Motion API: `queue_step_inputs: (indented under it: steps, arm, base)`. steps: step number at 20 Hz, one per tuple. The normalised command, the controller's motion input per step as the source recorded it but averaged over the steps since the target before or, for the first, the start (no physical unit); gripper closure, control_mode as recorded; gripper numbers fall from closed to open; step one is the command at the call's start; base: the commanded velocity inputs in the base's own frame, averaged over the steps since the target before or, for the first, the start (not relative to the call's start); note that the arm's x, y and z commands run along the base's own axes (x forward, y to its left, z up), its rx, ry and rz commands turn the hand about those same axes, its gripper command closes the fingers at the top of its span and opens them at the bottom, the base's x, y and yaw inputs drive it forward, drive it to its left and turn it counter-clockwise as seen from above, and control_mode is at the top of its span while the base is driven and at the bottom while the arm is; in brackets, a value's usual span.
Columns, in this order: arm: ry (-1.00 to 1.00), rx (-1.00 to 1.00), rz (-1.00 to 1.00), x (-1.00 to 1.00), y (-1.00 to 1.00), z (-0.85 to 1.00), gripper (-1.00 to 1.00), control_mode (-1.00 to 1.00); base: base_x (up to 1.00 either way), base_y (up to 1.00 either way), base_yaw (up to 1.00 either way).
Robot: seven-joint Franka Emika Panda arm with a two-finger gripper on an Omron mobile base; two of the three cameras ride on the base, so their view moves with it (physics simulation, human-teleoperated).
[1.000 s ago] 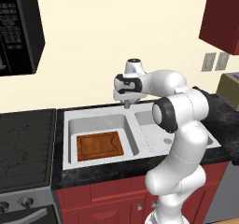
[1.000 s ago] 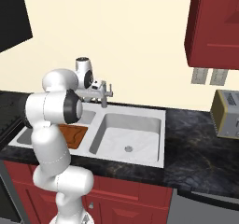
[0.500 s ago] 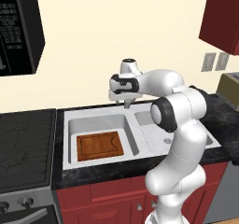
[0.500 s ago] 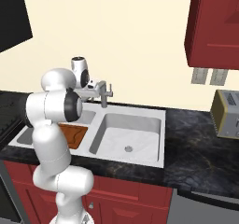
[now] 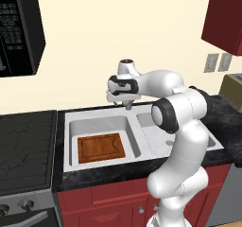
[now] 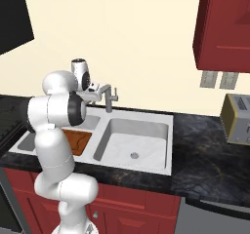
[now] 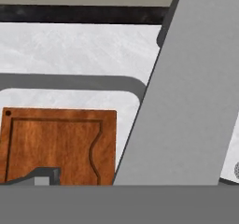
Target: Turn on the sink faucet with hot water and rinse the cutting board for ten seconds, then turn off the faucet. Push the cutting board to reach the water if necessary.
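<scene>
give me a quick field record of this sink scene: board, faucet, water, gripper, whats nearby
cutting board: lies flat on the floor of the sink's left basin, dry side up
sink: double basin in black speckled counter; right basin has a round drain
sink faucet: behind the divider, spout angled toward the left basin
water: no stream visible
gripper: at the faucet spout, above the sink's back edge; jaw state cannot be told
nearby: toaster on counter at right, stove at left

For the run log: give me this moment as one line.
tool: at sink faucet, grip state unclear | cutting board: flat in left basin of sink | water: none visible
</scene>
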Motion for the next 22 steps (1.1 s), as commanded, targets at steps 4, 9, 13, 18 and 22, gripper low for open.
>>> queue_step_inputs:
  steps: [4,9,13,18,22]
  arm:
    - [0.0,0.0,0.0,0.05,0.27,0.0,-1.0,-1.0]
    - [0.0,0.0,0.0,0.03,0.25,0.0,-1.0,-1.0]
    - [0.0,0.0,0.0,0.06,0.22,0.0,-1.0,-1.0]
    - [0.0,0.0,0.0,0.1,0.2,0.0,-1.0,-1.0]
    - [0.0,0.0,0.0,0.13,0.2,0.0,-1.0,-1.0]
  base:
    - [0.0,0.0,0.0]
    - [0.0,0.0,0.0]
    - [0.0,0.0,0.0]
    - [0.0,0.0,0.0]
    - [0.0,0.0,0.0]
